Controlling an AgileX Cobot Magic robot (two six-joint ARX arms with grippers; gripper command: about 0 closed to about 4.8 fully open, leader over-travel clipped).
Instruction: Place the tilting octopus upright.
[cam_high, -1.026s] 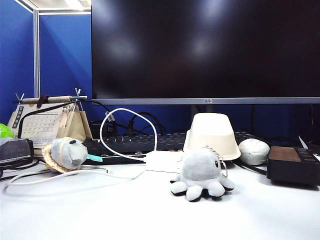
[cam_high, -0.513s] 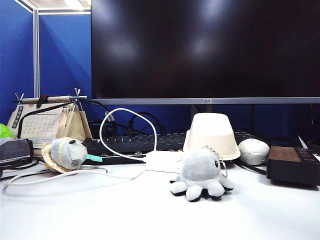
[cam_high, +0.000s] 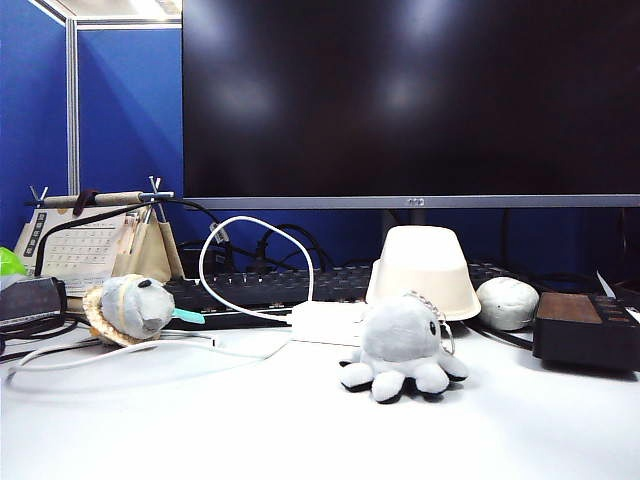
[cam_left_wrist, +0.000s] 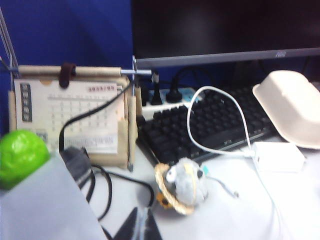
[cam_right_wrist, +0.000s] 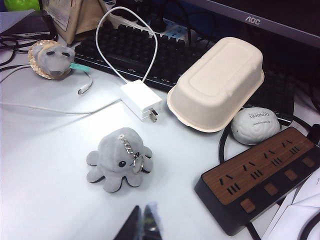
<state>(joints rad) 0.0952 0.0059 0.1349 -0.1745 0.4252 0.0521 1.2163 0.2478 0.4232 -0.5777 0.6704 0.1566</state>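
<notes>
Bare table (cam_high: 200, 430) before octopus (cam_high: 402, 345); container (cam_high: 424, 270) crowds behind.

Neither of your arms is showing in the exterior view. Your left gripper (cam_left_wrist: 140, 225) is appearing only as dark fingertips at the edge of its wrist view, jaws drawn close together with a narrow gap, holding nothing. Your right gripper (cam_right_wrist: 142, 224) is likewise peeking in as two fingertips, jaws pressed together and empty, hanging above the worktop (cam_right_wrist: 45, 165) and angling down toward it.
</notes>
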